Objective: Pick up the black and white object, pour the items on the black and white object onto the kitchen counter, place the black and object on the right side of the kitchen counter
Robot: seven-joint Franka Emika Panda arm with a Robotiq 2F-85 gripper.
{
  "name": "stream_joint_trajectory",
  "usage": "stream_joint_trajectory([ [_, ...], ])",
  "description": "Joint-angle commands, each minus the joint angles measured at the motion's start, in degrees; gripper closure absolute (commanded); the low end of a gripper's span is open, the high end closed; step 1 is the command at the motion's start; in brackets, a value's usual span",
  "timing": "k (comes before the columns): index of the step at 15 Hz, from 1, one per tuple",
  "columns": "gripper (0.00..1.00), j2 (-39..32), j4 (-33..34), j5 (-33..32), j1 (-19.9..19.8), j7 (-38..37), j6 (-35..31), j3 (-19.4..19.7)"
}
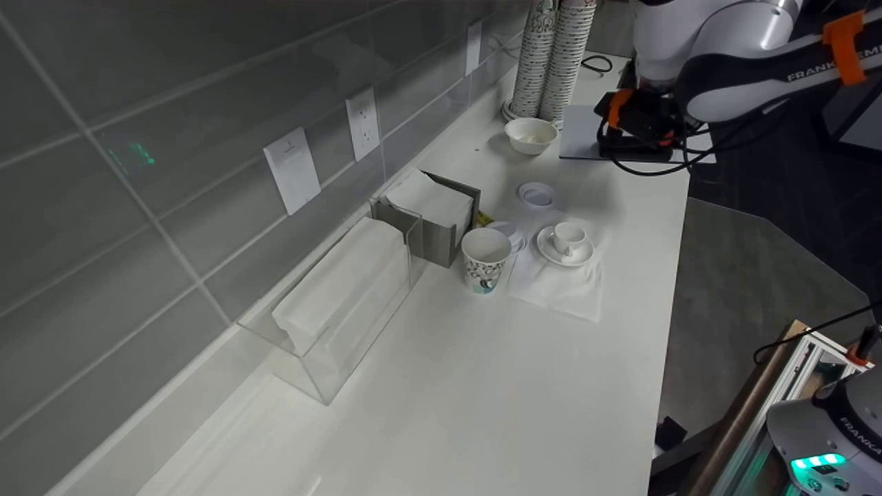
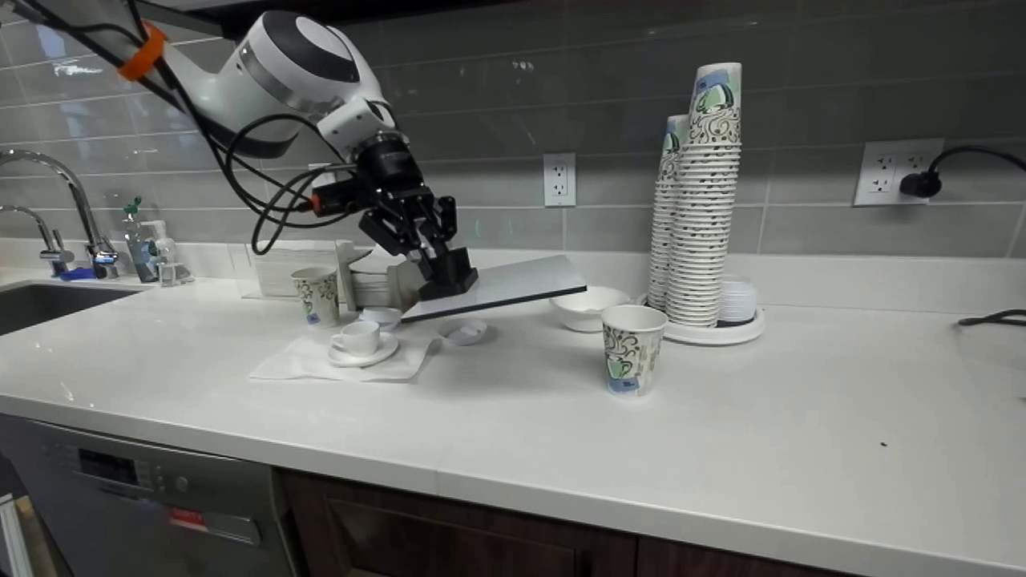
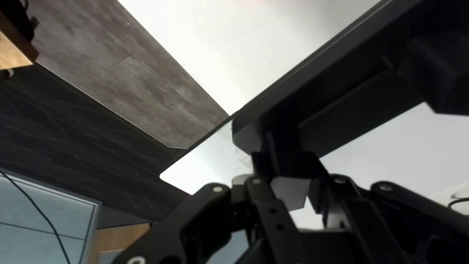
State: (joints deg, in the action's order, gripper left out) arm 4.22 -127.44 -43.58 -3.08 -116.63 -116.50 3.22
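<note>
The black and white object is a flat pale board (image 2: pixel 529 280) with a black edge and a raised black block on top. It also shows in an exterior view (image 1: pixel 580 134) and in the wrist view (image 3: pixel 410 146). My gripper (image 2: pixel 443 260) is shut on the black block (image 3: pixel 329 99); its fingers also show in the wrist view (image 3: pixel 282 161). The board is held above the white kitchen counter (image 2: pixel 721 449), tilted with its gripper end lower. No orange-brown items show on the board; the arm and block hide part of its top.
Below and beside the board are a white bowl (image 2: pixel 589 308), lids (image 2: pixel 463 331) and a white mug (image 2: pixel 358 338) on a saucer. A paper cup (image 2: pixel 631 353) stands nearer the front edge. Tall cup stacks (image 2: pixel 697 216) stand at the wall, as do napkin holders (image 1: pixel 344 296).
</note>
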Motion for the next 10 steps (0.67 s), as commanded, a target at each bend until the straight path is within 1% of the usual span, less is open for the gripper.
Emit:
stream_joint_trajectory([
  [1,0.93,-1.51,0.73,1.27,-0.89,-10.04,0.91,-0.15],
  [3,0.93,-3.14,0.97,2.68,-0.99,-14.43,1.5,0.06],
  [5,0.93,-4.71,0.73,4.52,-0.92,-16.51,1.35,0.42],
  [10,0.93,-7.81,0.57,8.68,-1.09,-16.32,-0.67,1.71],
])
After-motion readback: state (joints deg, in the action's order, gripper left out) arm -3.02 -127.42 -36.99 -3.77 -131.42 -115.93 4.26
